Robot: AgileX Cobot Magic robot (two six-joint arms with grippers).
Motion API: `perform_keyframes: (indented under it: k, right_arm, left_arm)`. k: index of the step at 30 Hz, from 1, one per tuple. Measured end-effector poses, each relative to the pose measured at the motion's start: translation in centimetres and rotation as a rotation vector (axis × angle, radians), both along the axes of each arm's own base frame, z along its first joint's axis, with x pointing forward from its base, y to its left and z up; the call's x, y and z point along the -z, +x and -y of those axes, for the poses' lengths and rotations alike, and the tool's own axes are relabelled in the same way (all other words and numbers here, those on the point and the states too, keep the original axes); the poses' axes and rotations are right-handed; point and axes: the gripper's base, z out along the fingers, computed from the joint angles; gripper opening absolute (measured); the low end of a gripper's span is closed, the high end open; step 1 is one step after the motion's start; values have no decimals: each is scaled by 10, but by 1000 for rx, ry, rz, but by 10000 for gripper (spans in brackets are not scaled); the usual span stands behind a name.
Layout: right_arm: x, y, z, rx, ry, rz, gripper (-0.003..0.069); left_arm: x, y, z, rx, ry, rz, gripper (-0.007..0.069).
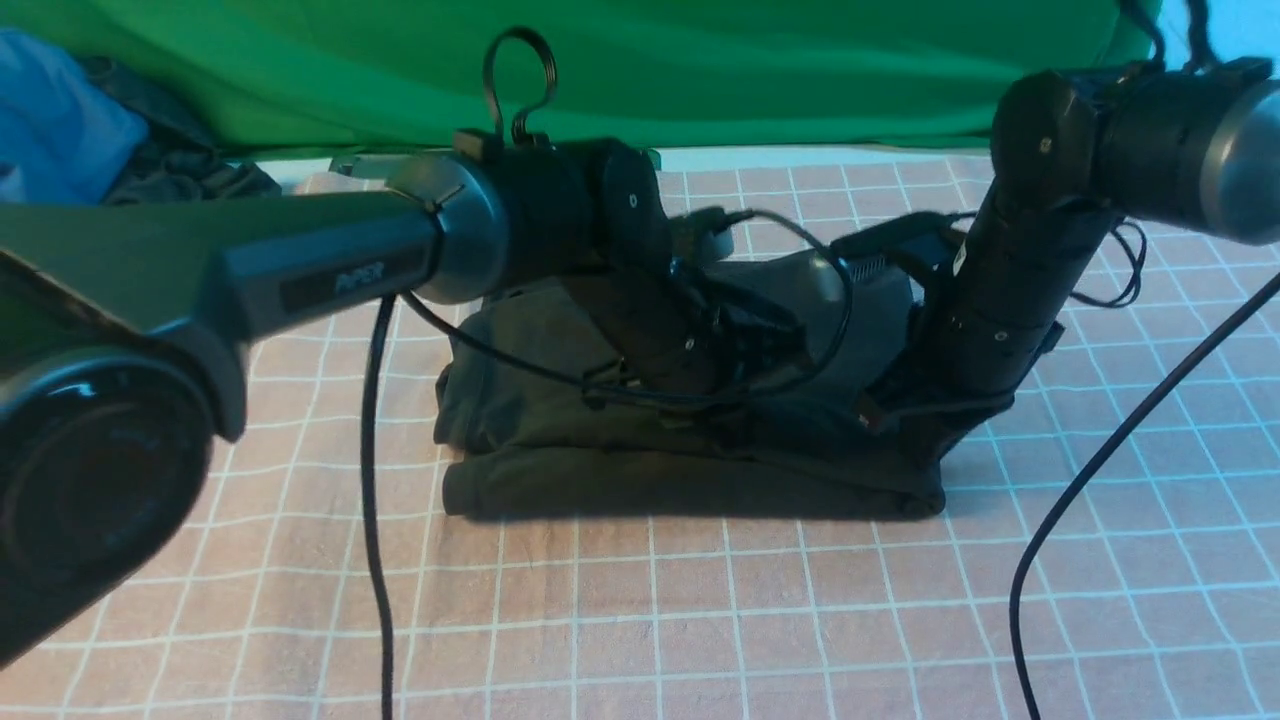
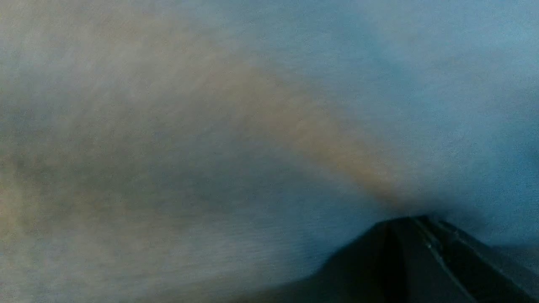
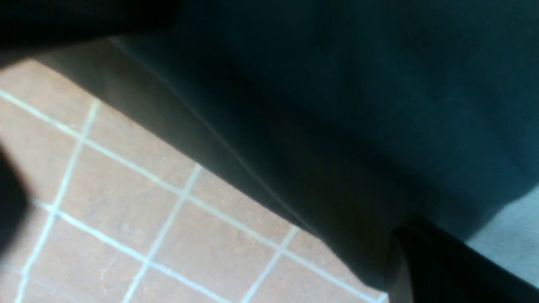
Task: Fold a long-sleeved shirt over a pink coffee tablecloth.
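The long-sleeved shirt [image 1: 560, 470] lies as a dark folded bundle in the middle of the pink coffee tablecloth [image 1: 700, 620]. Its far layer is raised under both arms. My left gripper [image 1: 700, 400] reaches down into the bundle's middle. In the left wrist view blurred fabric [image 2: 210, 147] fills the picture, and a crease runs to the shut left gripper [image 2: 404, 221]. My right gripper [image 1: 905, 430] is at the shirt's right end. In the right wrist view the shirt [image 3: 358, 105] lies by the shut right gripper [image 3: 400, 240] on the checked tablecloth [image 3: 147, 202].
A green backdrop cloth [image 1: 800, 80] hangs behind the table. A blue garment [image 1: 50, 130] and a smaller dark garment [image 1: 180, 160] lie at the back left. Black cables [image 1: 370, 500] [image 1: 1100, 470] hang down over the tablecloth on both sides.
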Motion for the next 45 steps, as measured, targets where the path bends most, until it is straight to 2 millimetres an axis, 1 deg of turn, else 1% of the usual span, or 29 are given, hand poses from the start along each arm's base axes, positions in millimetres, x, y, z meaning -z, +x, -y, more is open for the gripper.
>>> perform_keyframes:
  k: [4,7,9,10,12,13,15,17,18,19,21,23,24,25,26,27,28,30,31,34,36,39,41,44,45]
  right_arm:
    - [17,-1,3,-14,-43,-39,36]
    - [20,-1,6,-25,-74,-38,36]
    - [20,-1,7,-29,-87,-38,36]
    - [18,-2,8,-29,-92,-33,36]
    - [14,-2,9,-25,-92,-25,36]
    - [6,-4,9,-18,-85,-7,36]
    - [-9,-6,10,-8,-72,33,36]
    - [-25,-8,10,1,-46,79,36]
    - [-33,-10,9,6,-18,103,36]
    - [-37,-11,8,4,2,113,36]
    - [-41,-13,4,-12,43,112,36]
    - [-37,-12,2,-18,61,96,36]
    - [-37,-12,2,-19,61,96,36]
    - [-30,-10,1,-24,61,80,36]
    - [-28,-10,1,-23,62,74,36]
    - [-26,-10,0,-23,61,69,36]
    - [-21,-9,-1,-21,63,54,36]
    - [-13,-7,-2,-17,63,30,36]
    - [-8,-7,-2,-17,59,15,36]
    - [1,-6,-2,-19,48,-24,36]
    - [11,-6,-2,-22,34,-59,36]
    - [17,-7,-2,-29,16,-93,36]
    - [18,-8,0,-36,1,-104,36]
    - [18,-9,2,-48,-22,-114,36]
    - [16,-11,3,-56,-35,-127,36]
  left_arm:
    - [3,-4,-3,7,29,-59,13]
    - [2,-6,-4,19,42,-83,13]
    - [-2,-6,-4,31,40,-77,13]
    - [-9,-7,-4,40,35,-65,13]
    - [-17,-7,-4,47,29,-46,13]
    - [-34,-9,-6,56,27,-8,13]
    - [-59,-12,-14,52,55,56,13]
    - [-80,-14,-25,29,125,123,13]
    - [-92,-15,-37,4,214,177,13]
    - [-95,-14,-41,-16,233,182,13]
    - [-101,-11,-60,-75,307,188,13]
    - [-98,-3,-84,-145,318,151,13]
    - [-98,-2,-86,-152,316,148,13]
    - [-89,5,-105,-197,291,116,13]
    - [-84,9,-113,-208,278,107,13]
    - [-84,9,-113,-208,278,107,13]
    - [-73,14,-125,-233,248,93,13]
    - [-56,17,-137,-261,223,39,13]
    - [-44,15,-140,-263,232,4,13]
    - [-24,10,-144,-252,270,-46,13]
    - [-5,2,-148,-237,313,-86,13]
    - [5,-2,-151,-236,342,-94,13]
    - [5,-2,-152,-243,345,-91,13]
    - [2,-3,-152,-244,348,-86,13]
    - [-5,-5,-153,-244,350,-83,13]
